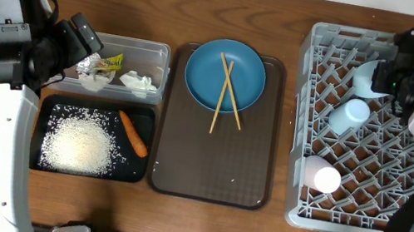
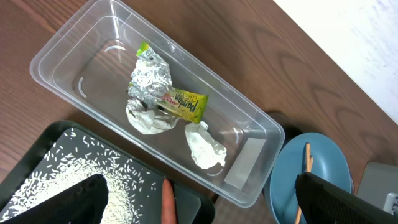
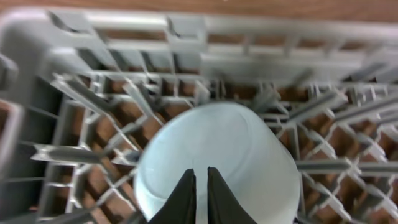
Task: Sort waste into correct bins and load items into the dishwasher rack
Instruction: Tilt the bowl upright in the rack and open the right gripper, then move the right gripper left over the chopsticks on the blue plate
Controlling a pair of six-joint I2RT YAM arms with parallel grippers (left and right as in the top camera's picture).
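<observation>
Right jaws fill the wrist view's lower edge, clenched on nothing, tips just over the upturned white bowl; cannot tell if they touch it. Bowl sits among the pegs of the dishwasher rack. Light-blue cup and pink cup stand in the rack too, nearer the robot than these jaws.

Left jaws released, spread wide above the clear tub, which holds crumpled tissue and yellow-green wrapper. Rice and carrot lie in the black tray beside it.

Judgement: waste sorted. Blue plate and chopsticks are left, between both jaws on the brown serving tray.

Wooden tabletop; almost nothing of the room shows.
</observation>
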